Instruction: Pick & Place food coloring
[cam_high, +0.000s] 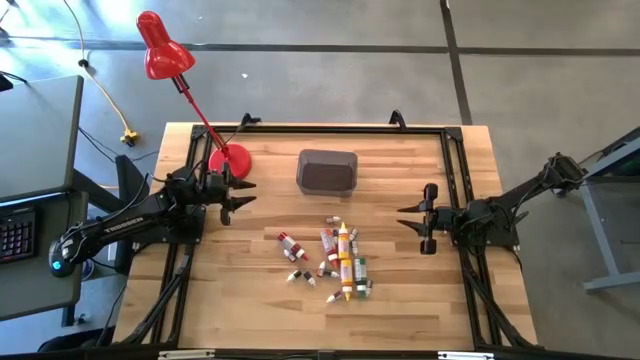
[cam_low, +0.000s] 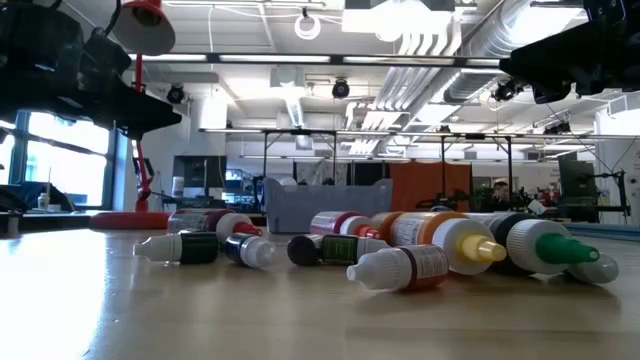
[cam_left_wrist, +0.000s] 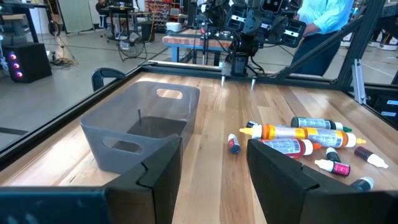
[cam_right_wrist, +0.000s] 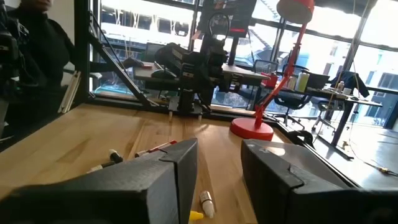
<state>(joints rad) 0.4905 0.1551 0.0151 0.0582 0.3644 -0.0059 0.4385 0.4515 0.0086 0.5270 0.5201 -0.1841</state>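
- Pale wood fills the high view: the desk (cam_high: 250, 300) carries a loose heap of food coloring (cam_high: 338, 262) bottles just below centre frame, all lying on their sides, none picked yet.
- From desk height the bottles (cam_low: 400, 266) sprawl across the middle of the frame, white and green caps pointing every way. They look tipped out, not laid out, so each one will likely need its own approach angle.
- The dark grey tub (cam_high: 327, 171) sits above the heap, upper centre of the high view, near the bottles but apart from them. A sensible drop spot, I'd say: a short carry from the pile.
- Inside the tub (cam_left_wrist: 140, 127), the left wrist view shows bare floor and nothing else. Not one bottle in there.
- Left end effector (cam_high: 240, 193) hangs at centre left, released, fingers parted and holding nothing, pointing toward the tub and the pile.
- Right end effector (cam_high: 411, 222) waits at centre right, also released and empty, facing the bottles from the other side.
- A red desk lamp (cam_high: 229, 158) stands left of the tub, close beside the left end effector; its base could crowd that arm's swing.
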